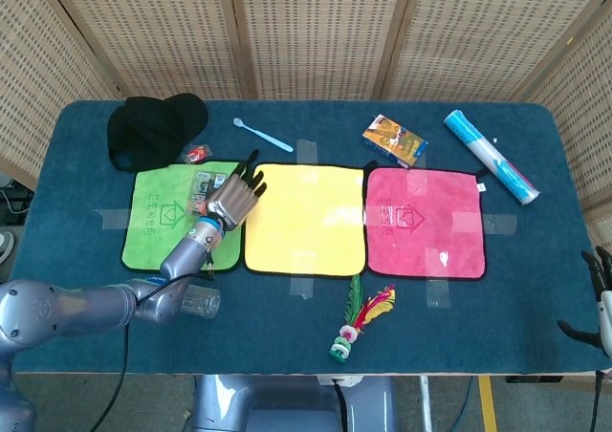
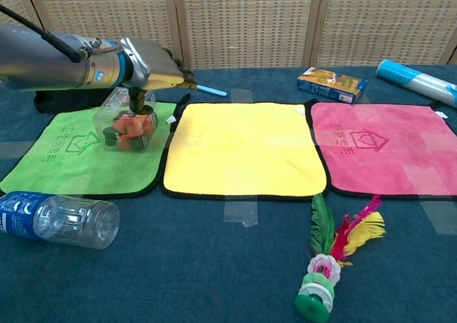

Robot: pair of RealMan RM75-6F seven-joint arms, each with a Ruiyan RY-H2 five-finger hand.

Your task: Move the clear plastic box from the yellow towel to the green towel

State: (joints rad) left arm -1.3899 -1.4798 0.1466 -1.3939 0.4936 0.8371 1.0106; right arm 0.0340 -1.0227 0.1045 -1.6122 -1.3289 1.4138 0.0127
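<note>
On the bench [image 2: 235,280], the green towel [image 2: 64,158] now carries the clear plastic box [image 2: 127,123], upright near its right edge. The left hand [image 2: 158,67], fingers spread, hovers just above it: lift straight clear without nudging the box.

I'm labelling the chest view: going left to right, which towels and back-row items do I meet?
Green towel → yellow towel → small printed carton → pink towel → blue-and-white tube.
</note>
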